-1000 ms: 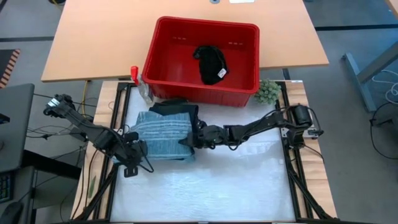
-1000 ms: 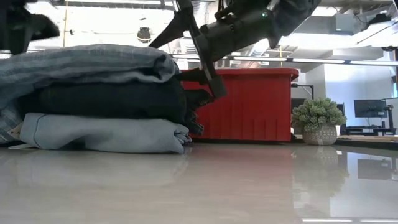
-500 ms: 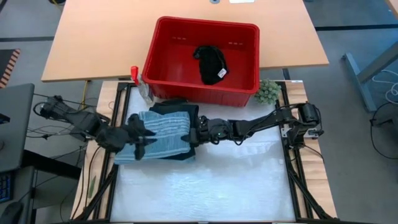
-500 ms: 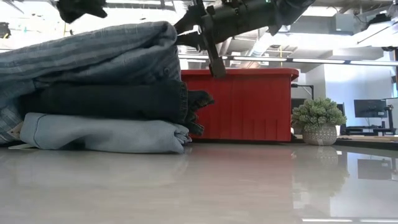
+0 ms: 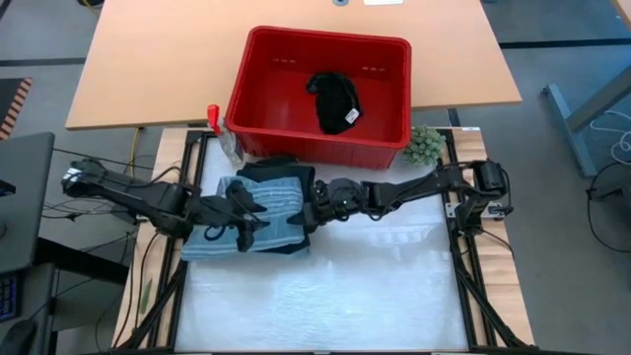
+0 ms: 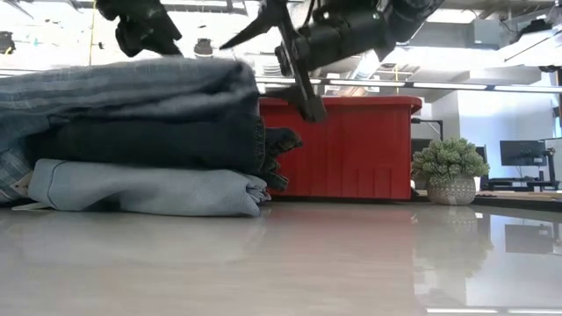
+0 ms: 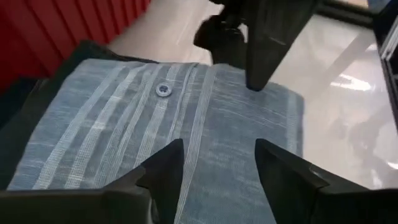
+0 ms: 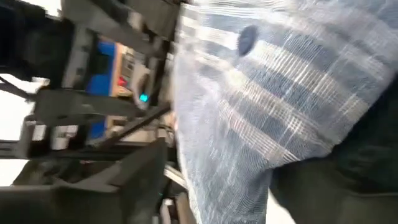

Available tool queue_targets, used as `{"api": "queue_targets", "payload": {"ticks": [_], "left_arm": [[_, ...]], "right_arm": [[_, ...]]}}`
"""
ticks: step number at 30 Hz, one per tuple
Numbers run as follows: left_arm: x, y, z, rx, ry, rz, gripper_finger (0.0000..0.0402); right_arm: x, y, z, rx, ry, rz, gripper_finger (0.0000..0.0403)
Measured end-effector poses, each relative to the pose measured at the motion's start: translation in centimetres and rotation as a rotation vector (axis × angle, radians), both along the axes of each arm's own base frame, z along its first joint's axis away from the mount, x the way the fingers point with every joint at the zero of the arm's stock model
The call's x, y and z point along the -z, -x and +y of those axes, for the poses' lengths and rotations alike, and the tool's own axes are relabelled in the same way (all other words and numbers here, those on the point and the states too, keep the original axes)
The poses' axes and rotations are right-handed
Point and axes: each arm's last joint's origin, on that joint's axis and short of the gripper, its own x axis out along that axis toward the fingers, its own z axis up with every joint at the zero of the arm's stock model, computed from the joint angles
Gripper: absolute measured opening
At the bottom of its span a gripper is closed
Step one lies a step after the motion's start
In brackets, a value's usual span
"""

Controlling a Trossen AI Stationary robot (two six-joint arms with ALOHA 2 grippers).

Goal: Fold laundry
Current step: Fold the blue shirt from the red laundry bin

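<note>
top folded cloth garment [image 5: 266, 212]: grey-blue, paler woven stripes
middle folded garment [image 6: 149, 145]: dark navy
bottom folded garment [image 6: 145, 189]: light blue
crumpled garment in basket [image 5: 335, 102]: black, white tag
plastic basket [image 5: 258, 69]: red
potted plant [image 5: 426, 145]: green

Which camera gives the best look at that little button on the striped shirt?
The left wrist view: the button sits sharp on the striped shirt. The right wrist view shows it blurred; the high view is too far to show it, and the low view sees only the folded edge.
</note>
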Motion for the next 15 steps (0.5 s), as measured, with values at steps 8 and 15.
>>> {"api": "queue_targets", "payload": {"ticks": [8, 15], "left_arm": [[1.4, -0.1, 0.4, -0.108, -0.055, 0.115, 0.0204], [1.5, 0.0, 0.8, -0.129, -0.045, 0.134, 0.0204]], "right_arm": [[1.3, 0.5, -2.7, 0.093, 0.019, 0.138, 0.0389], [0.9, 0.5, -4.3, 0.171, 0.052, 0.102, 0.0370]]}}
